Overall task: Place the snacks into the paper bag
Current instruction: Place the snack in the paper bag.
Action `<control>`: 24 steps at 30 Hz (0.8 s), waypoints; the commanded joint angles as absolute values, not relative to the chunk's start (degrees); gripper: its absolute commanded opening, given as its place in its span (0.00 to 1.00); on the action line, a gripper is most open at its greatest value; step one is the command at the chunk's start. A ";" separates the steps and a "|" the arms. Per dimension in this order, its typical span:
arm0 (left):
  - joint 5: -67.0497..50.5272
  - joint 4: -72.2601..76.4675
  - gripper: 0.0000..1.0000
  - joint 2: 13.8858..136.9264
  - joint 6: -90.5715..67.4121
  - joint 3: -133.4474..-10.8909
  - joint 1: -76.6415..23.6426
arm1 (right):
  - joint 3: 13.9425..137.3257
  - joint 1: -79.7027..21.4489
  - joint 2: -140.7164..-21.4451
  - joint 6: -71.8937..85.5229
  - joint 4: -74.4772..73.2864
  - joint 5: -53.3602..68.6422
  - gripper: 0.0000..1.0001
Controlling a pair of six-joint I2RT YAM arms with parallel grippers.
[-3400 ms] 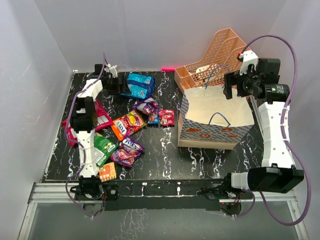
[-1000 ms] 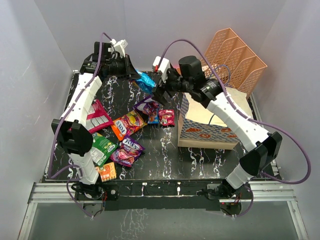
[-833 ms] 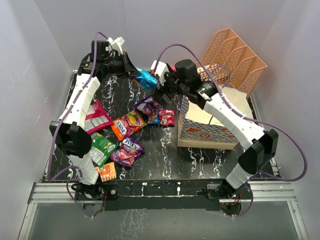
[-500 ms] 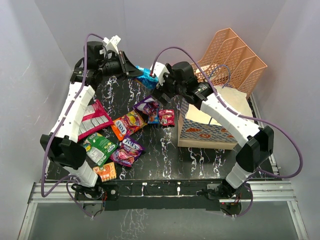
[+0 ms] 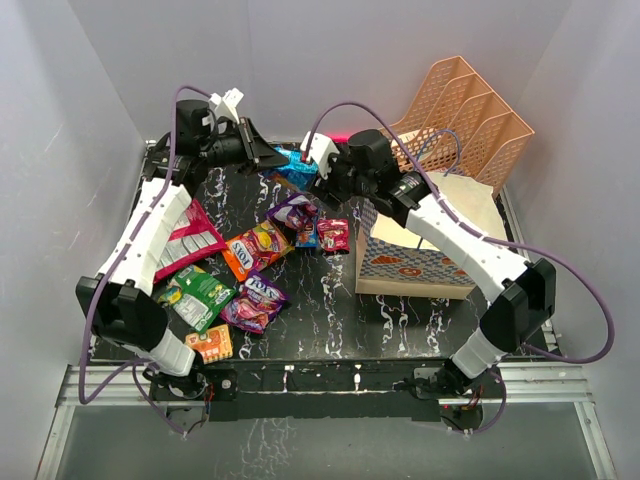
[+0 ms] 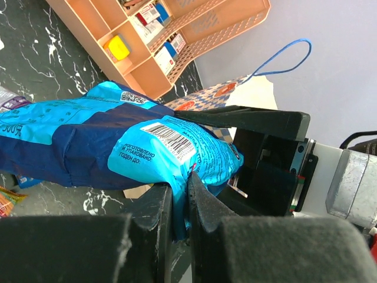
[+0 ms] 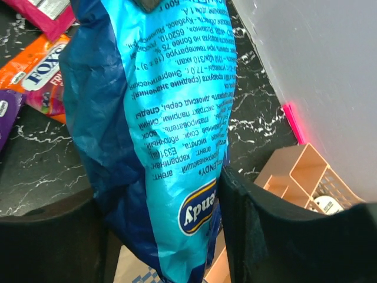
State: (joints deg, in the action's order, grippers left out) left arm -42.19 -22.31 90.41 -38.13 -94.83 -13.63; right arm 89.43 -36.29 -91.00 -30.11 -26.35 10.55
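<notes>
A blue snack packet [image 5: 296,164] hangs in the air over the table's back, held from one end. My left gripper [image 5: 274,157] is shut on its crimped edge [image 6: 179,188]. My right gripper [image 5: 318,180] has a finger on each side of the packet's [image 7: 171,118] other end, closing on it [image 7: 156,197]. The paper bag [image 5: 420,262] stands open to the right, its blue handle [image 6: 284,55] showing. Several other snacks lie on the table: an orange packet [image 5: 257,246], a purple one [image 5: 256,300], a green one [image 5: 206,295].
The peach mesh organizer [image 5: 462,105] stands behind the bag, small items in its compartments [image 6: 156,35]. A pink packet [image 5: 190,235] and a small orange one [image 5: 215,343] lie by the left arm. White walls close in the table on three sides.
The left arm has carried the blue packet up and toward the right arm. The right gripper, wide open before, has come around the packet's free end and is narrowing onto it.
</notes>
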 commanded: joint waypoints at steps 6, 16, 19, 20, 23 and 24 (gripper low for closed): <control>-48.30 -11.42 0.00 80.68 -40.54 -91.99 -13.39 | 90.61 -36.49 -85.81 -31.24 -24.38 18.13 0.31; -50.09 -11.76 0.62 76.77 -32.92 -92.95 -12.21 | 92.94 -36.21 -83.81 -29.79 -26.13 17.36 0.08; -49.98 -13.72 0.77 75.41 -29.33 -94.57 -11.05 | 94.39 -35.15 -82.19 -28.39 -27.38 19.17 0.08; -49.81 -14.66 0.81 75.00 -28.22 -95.10 -10.58 | 95.08 -34.63 -81.61 -27.75 -27.80 20.22 0.08; -49.06 -17.13 0.87 73.83 -24.73 -96.43 -9.04 | 97.77 -32.66 -79.77 -25.61 -29.55 23.80 0.08; -48.78 -17.83 0.88 73.40 -23.66 -96.68 -8.40 | 98.68 -31.87 -79.12 -24.86 -29.95 25.07 0.08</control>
